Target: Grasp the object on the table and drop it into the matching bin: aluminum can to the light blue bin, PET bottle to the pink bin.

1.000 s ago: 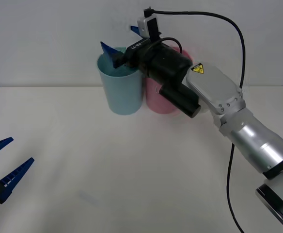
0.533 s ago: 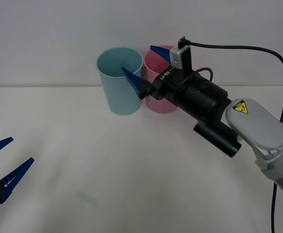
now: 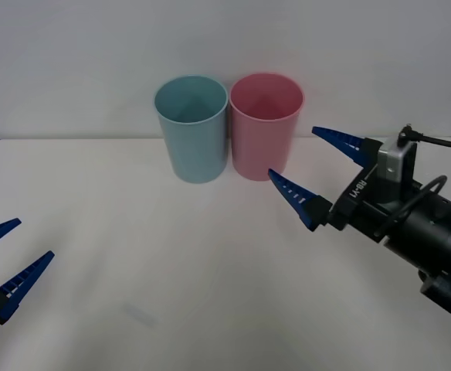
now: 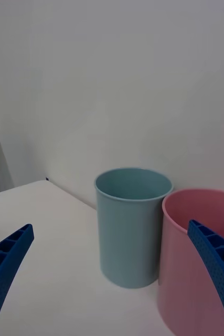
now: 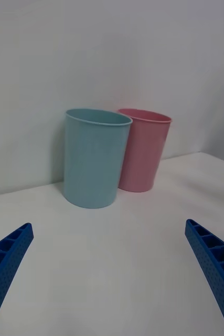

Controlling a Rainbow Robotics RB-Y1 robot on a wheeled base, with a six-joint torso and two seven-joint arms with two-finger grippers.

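Note:
The light blue bin (image 3: 191, 139) and the pink bin (image 3: 264, 135) stand upright side by side at the back of the white table (image 3: 171, 263). The aluminum can is out of view. My right gripper (image 3: 292, 151) hangs open and holds nothing, to the right of the pink bin and nearer to me, pointing toward the bins. In the right wrist view the light blue bin (image 4: 127, 231) and the pink bin (image 4: 177, 262) stand close ahead. My left gripper (image 3: 34, 238) waits open at the table's near left.
A plain white wall rises right behind the bins. In the left wrist view the light blue bin (image 5: 93, 157) and the pink bin (image 5: 143, 152) stand farther off across bare tabletop (image 5: 117, 252).
My right arm has drawn back from over the light blue bin, moving right and toward me, its gripper open throughout. The left arm has not moved.

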